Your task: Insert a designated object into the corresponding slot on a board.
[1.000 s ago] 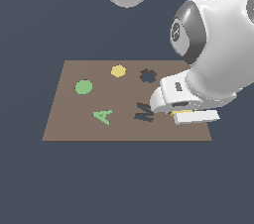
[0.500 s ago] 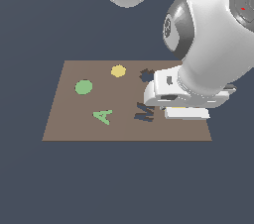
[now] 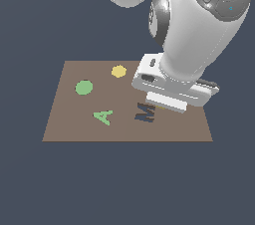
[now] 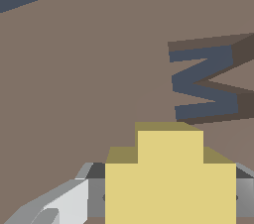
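A Franka Panda arm hangs low over the brown board (image 3: 64,119) on the dark tabletop (image 3: 30,184), its claw (image 4: 170,196) clamped on the yellow lobed block (image 4: 170,178), one finger (image 4: 59,203) pressed to each flank in the wrist view. From the exterior view the block is almost wholly hidden beneath the hand, just right of the dark M cutout (image 3: 145,112); only a sliver of yellow peeks out under the white housing.

The cog-shaped slot cannot be seen in either picture; the arm's bulk covers the part of the board where it would lie, on the exterior view's right. That is the main hazard: with the M cutout (image 4: 206,86) so near the block, a descent here could catch a lobe on the M's edge or set the block on bare board. A second risk is rotation, since lobes out of phase with the slot's notches would jam on its rim.

The block seems held flat, thickness vertical, with one lobe pointing toward the M. It is roughly as wide as long, so no long axis is evident.
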### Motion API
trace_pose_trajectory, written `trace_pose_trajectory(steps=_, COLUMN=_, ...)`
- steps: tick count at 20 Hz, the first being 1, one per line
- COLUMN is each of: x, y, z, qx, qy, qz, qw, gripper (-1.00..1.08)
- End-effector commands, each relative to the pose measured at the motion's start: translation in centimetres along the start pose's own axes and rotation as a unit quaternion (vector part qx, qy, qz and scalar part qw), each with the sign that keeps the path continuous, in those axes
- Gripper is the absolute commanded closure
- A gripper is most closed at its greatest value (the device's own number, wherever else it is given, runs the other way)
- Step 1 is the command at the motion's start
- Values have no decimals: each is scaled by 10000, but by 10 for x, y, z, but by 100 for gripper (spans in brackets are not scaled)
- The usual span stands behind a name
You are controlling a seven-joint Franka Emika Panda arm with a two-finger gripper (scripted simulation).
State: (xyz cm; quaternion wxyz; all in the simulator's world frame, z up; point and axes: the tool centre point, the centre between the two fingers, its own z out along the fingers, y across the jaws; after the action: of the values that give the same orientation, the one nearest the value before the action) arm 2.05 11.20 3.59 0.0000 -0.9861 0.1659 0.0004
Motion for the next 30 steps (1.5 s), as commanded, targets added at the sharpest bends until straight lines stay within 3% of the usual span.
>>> trace_pose_trajectory(steps=1, x=-8, y=13, z=-1, qx=3, qy=3, qz=506, qw=9987, gripper=108)
trace_pose_trajectory(steps=10, x=-46, y=49, z=-3, qx=5, qy=1, qz=2199, qw=9755, gripper=108)
trace_pose_trajectory(steps=20, x=-74, y=63, z=-4, qx=6, qy=-2, qz=3177, qw=9482, gripper=108)
trace_pose_trajectory(steps=25, x=-80, y=64, z=-5, qx=6, qy=-2, qz=3366, qw=9416, gripper=108)
trace_pose_trajectory(steps=30, x=-81, y=64, z=-4, qx=4, qy=-5, qz=3373, qw=9414, gripper=108)
